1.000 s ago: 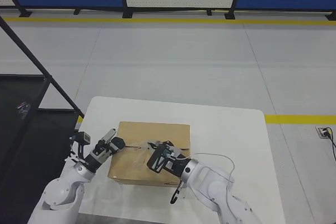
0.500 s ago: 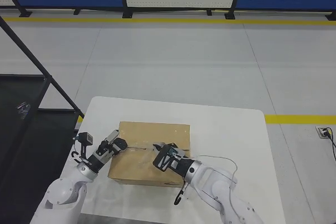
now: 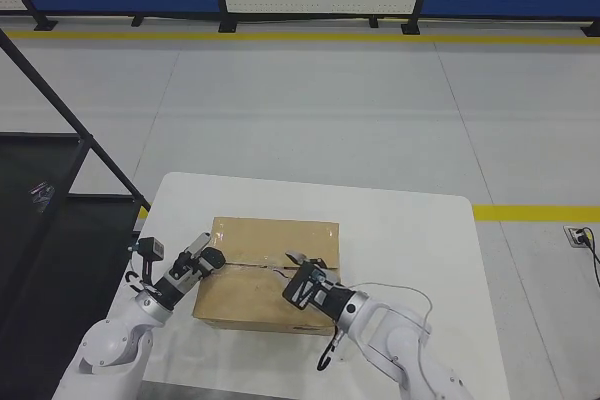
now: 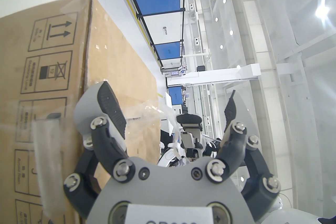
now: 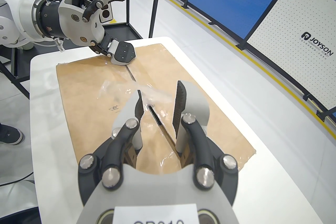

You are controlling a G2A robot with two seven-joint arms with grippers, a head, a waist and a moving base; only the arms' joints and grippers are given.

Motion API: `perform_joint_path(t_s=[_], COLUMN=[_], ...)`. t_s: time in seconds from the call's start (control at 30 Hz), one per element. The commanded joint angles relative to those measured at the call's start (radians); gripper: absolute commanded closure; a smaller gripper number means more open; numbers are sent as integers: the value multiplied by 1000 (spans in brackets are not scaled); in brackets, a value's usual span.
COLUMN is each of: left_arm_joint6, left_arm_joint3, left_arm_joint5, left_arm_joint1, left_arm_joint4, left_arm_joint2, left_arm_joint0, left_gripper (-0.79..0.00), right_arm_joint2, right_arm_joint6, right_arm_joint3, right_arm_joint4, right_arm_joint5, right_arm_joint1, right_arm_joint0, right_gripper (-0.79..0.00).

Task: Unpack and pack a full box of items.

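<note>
The box (image 3: 265,238) sits on the tabletop (image 3: 400,225), nearer my left side, and its two top flaps lie flat and closed. By my reckoning I am at the very start of the job: nothing has come out of it, and no item lies on the tabletop around it.

What is under way is the seal. A strip of clear tape (image 5: 123,86) runs along the middle seam (image 5: 160,122), and part of it is already lifted and crumpled. It stands up off the cardboard instead of lying smooth. Toward my left end the tape looks pressed down over the edge and onto the side wall.

My left claw (image 3: 213,250) is at the left end of the box with its jaws spread wide. One pad rests on the top face just beside the seam's end, and the other is up in the air, gripping nothing.

My right claw (image 5: 159,93) hovers over the seam nearer the right end, jaws apart. The loose end of the tape runs up to one of its fingers. I cannot tell whether it sticks there, but it is not pinched.

What is left, as I judge it, is nearly everything: strip the tape off, fold the flaps back, take the contents out, then pack them in again.
</note>
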Motion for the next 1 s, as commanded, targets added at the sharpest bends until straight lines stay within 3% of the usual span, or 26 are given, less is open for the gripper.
perform_joint_path(t_s=[0.0, 0.43, 0.5, 0.53, 0.6, 0.77, 0.9, 0.97], left_arm_joint6=[0, 1, 2, 3, 4, 4, 3, 1], left_arm_joint3=[-2, -17, -20, -22, -24, -29, -31, -31], left_arm_joint5=[-1, -1, -3, -3, -3, -6, -5, -6], left_arm_joint1=[0, 1, 1, 1, 1, 1, 2, 2], left_arm_joint4=[-1, 3, 4, 2, 2, -1, -5, -6], left_arm_joint2=[0, 6, 5, 4, 4, 4, 3, 4], left_arm_joint0=[2, 15, 17, 19, 21, 24, 24, 23], left_gripper=[-785, -785, -785, -785, -785, -785, -785, -785], right_arm_joint2=[7, 2, -30, -50, -86, -157, -169, -167], right_arm_joint6=[-3, 1, 43, 61, 112, 228, 311, 350], right_arm_joint3=[-5, -72, -90, -99, -101, -65, -38, -28], right_arm_joint4=[2, 1, -15, -22, -30, 24, 103, 144], right_arm_joint5=[0, -29, -38, -42, -43, -23, -6, -6], right_arm_joint1=[2, 11, 8, 5, 0, -21, -33, -37], right_arm_joint0=[-9, -47, -34, -27, -11, 40, 74, 87], right_gripper=[-311, -357, -422, -514, -388, -314, -9, 0])
